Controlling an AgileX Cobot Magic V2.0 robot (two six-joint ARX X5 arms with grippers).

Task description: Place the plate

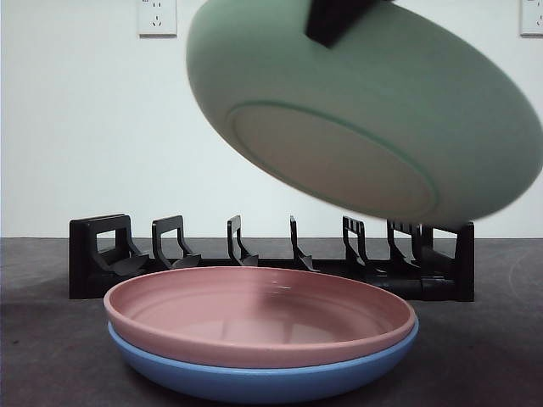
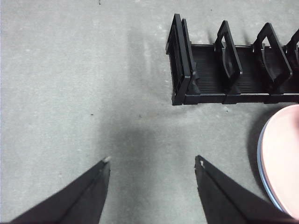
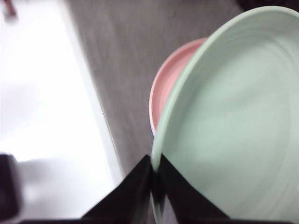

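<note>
Front view: a white wall (image 1: 85,127) with two sockets (image 1: 157,17) backs a dark grey table (image 1: 42,339). A black rack (image 1: 271,263) with upright dividers spans the table's far side. In front of it, at 6 o'clock in the frame, a pink plate (image 1: 259,318) sits nested in a blue plate (image 1: 263,381). A green plate (image 1: 365,110) hangs in the air at 1 o'clock, tilted, its underside and foot ring facing the camera, clear of the rack and of the stacked plates. A black gripper tip (image 1: 335,21) grips its upper rim at 12 o'clock.

Left wrist view: the left gripper (image 2: 152,163) hovers over bare table (image 2: 70,70). Its jaws are spread wide with nothing between them. One end of the rack (image 2: 224,70) lies at 1 o'clock. The pink plate's edge (image 2: 282,158) shows at 4 o'clock, with a thin blue rim under it.

Right wrist view: the right gripper (image 3: 156,165) has its jaws pressed onto the rim of the green plate (image 3: 233,126), pinching it. The plate fills the frame from 1 to 5 o'clock, its inner face toward the camera. Part of the pink plate (image 3: 170,84) shows beyond its rim, near frame centre. The picture is blurred.
</note>
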